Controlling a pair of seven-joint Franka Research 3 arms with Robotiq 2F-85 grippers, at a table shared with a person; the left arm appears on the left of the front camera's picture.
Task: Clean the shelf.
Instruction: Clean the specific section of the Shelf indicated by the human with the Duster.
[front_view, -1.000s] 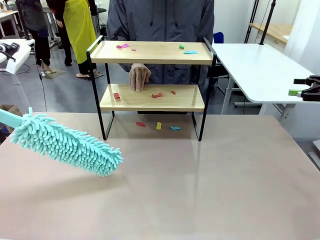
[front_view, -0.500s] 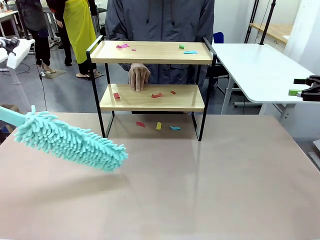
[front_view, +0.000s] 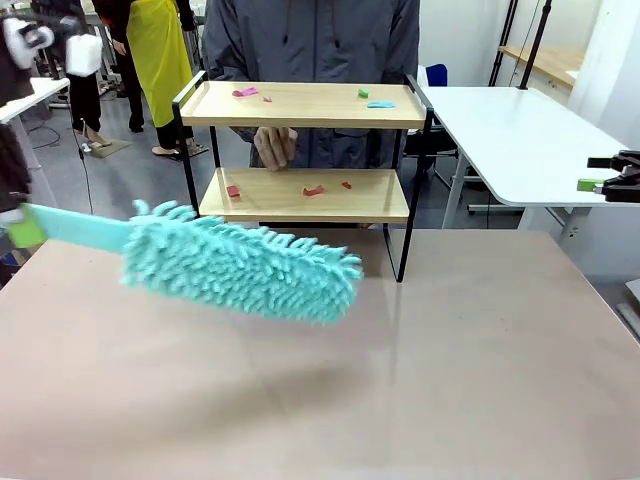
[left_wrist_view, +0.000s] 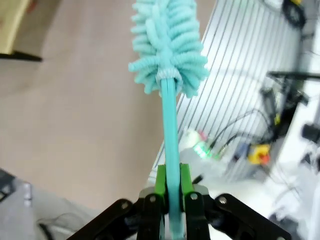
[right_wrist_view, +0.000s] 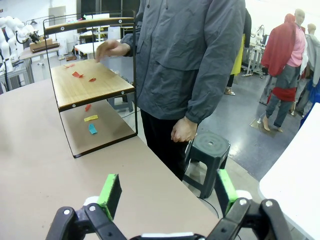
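The shelf (front_view: 305, 104) stands at the table's far side, two light wooden boards in a black frame. Small coloured paper scraps lie on its top board (front_view: 245, 92) and lower board (front_view: 313, 190). My left gripper (front_view: 24, 226) is at the left edge, shut on the handle of a fluffy teal duster (front_view: 240, 265). The duster's head hangs in front of the shelf's lower left. The left wrist view shows the green pads (left_wrist_view: 160, 181) clamped on the duster's handle (left_wrist_view: 170, 125). My right gripper (right_wrist_view: 167, 192) is open and holds nothing, off the table's right side. A person's hand (front_view: 275, 145) hovers above the lower board.
The person (right_wrist_view: 185, 60) stands behind the shelf (right_wrist_view: 92, 82). Scraps (right_wrist_view: 91, 118) lie on the table under it. A dark stool (right_wrist_view: 210, 147) stands beside the person. A second white table (front_view: 520, 140) is at the right. The near tabletop (front_view: 400, 400) is bare.
The duster has swung up and to the right, from the table's left side to just in front of the shelf. The person's hand has lifted off the lower board.
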